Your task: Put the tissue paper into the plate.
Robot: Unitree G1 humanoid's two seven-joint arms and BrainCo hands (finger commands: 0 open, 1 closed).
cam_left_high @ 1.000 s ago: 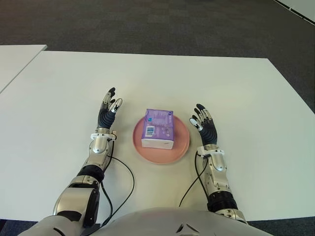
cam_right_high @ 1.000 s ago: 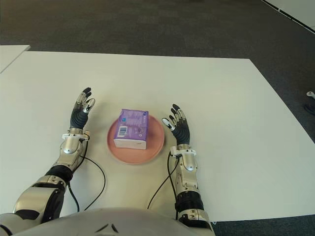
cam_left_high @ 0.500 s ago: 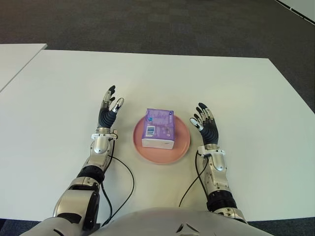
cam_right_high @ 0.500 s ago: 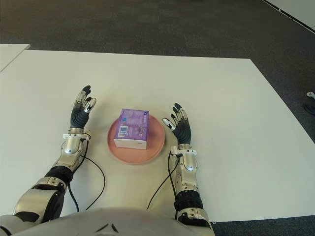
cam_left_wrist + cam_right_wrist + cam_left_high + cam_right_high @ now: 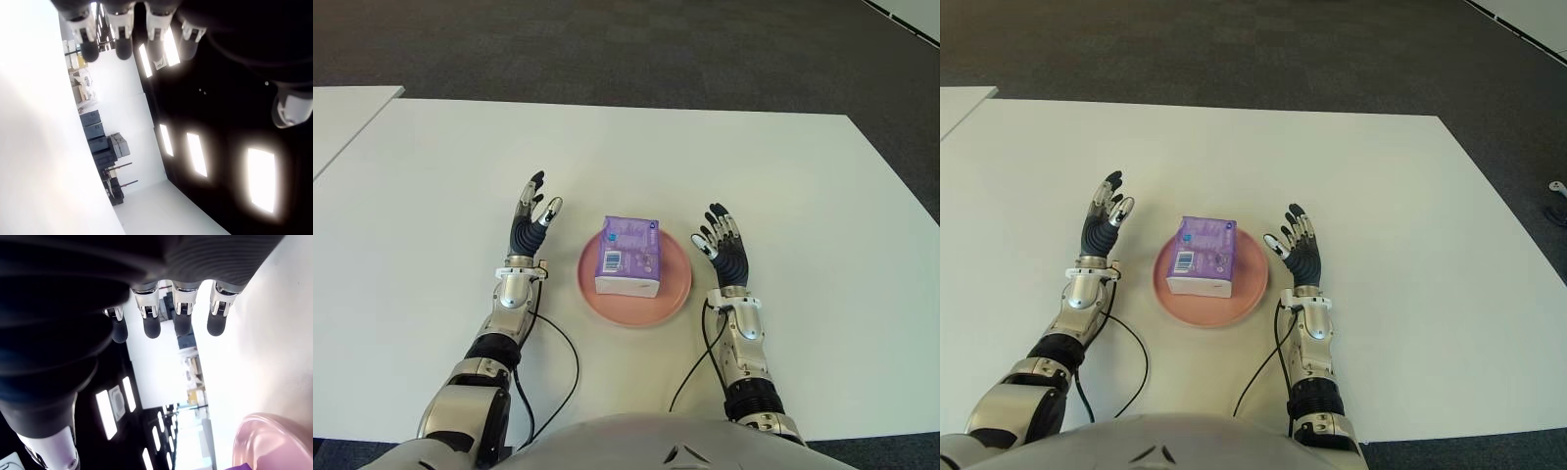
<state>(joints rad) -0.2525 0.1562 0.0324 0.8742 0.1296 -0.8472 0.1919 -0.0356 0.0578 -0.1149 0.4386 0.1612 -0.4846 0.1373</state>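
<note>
Change since one second ago: your left hand (image 5: 529, 227) has shifted slightly toward 1 o'clock and your right hand (image 5: 722, 251) slightly toward 1 o'clock; the pack and plate have not moved.

Item 1, tissue paper (image 5: 628, 256): a purple pack with a white front edge and a barcode label on top. It lies flat inside the plate, near its middle, with its far end reaching the rim at 12 o'clock.

Item 2, plate (image 5: 675, 290): pink, round and shallow, standing on the table straight ahead of you.

Item 3, left hand: at 9 o'clock of the plate, near it but apart. You have its fingers straight and spread, pointing toward 12 o'clock, and it holds nothing.

Item 4, right hand: at 3 o'clock of the plate, just beside the rim. Its fingers are likewise extended and loosely spread, and it holds nothing. Your right wrist view shows the plate's pink rim (image 5: 274, 440) near the palm.

Item 5, table (image 5: 705, 166): white, broad.

Item 6, cables (image 5: 570, 367): black, one trailing from each wrist across the table toward 6 o'clock.

Item 7, carpet (image 5: 607, 49): dark grey, beyond the table's 12 o'clock edge.
</note>
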